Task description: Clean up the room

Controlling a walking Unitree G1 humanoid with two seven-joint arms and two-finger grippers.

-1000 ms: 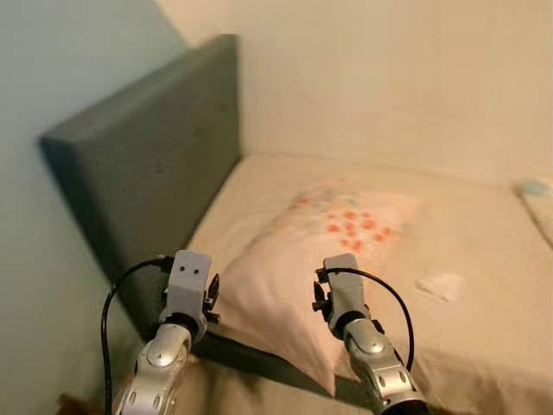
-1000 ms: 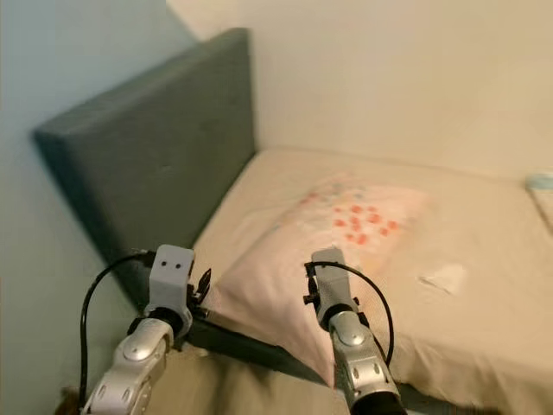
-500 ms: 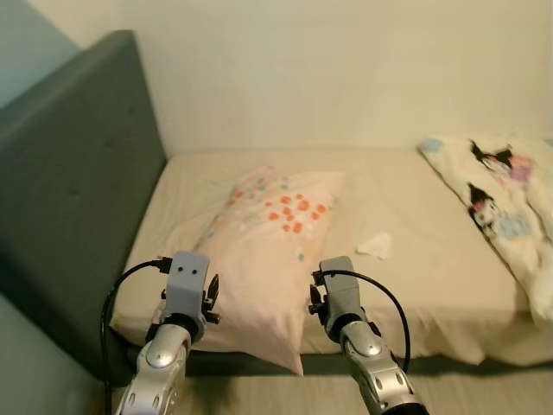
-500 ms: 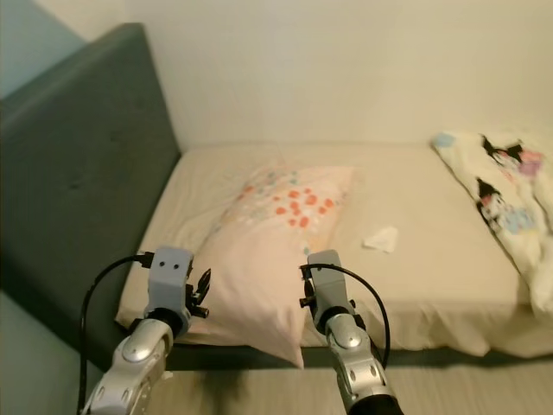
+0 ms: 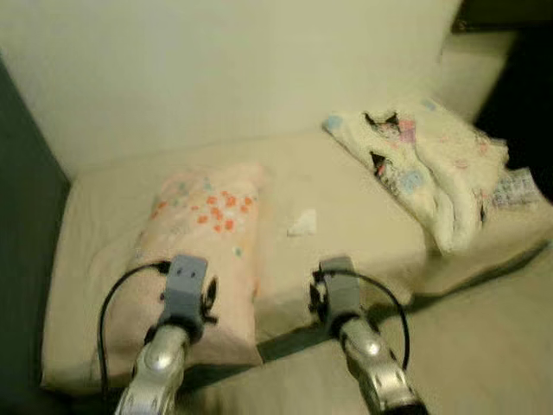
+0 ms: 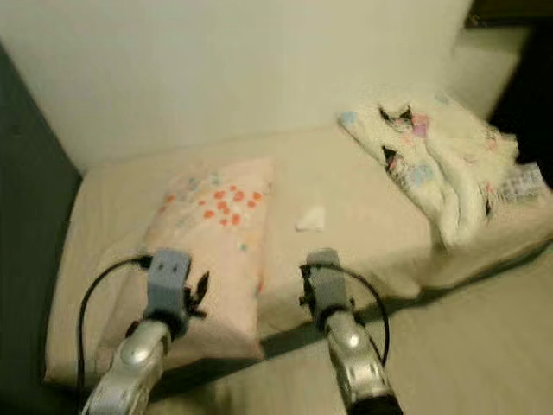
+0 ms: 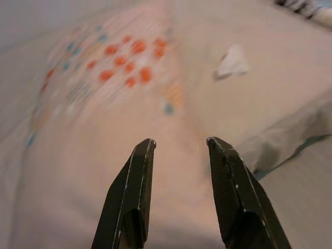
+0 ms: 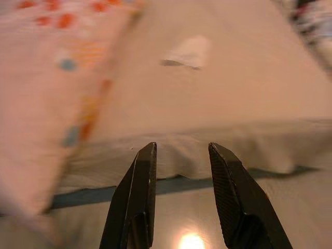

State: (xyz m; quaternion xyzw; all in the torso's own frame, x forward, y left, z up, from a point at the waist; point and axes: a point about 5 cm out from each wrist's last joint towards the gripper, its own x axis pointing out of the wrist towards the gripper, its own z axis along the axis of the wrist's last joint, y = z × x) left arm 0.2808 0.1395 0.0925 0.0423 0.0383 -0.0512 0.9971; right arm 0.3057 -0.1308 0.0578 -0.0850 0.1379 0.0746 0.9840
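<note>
My left fingers [image 7: 179, 150] were spread apart and held nothing, hovering above the near end of the pink dotted pillow [image 5: 200, 251]. My right fingers [image 8: 180, 153] were likewise parted and empty, over the near edge of the bed [image 5: 363, 229]. Beyond both lay a small white scrap [image 5: 302, 223] on the sheet; farther right, a crumpled patterned blanket [image 5: 423, 169].

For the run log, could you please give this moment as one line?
left gripper open, above pillow | right gripper open, at bed edge | tissue and blanket on bed
</note>
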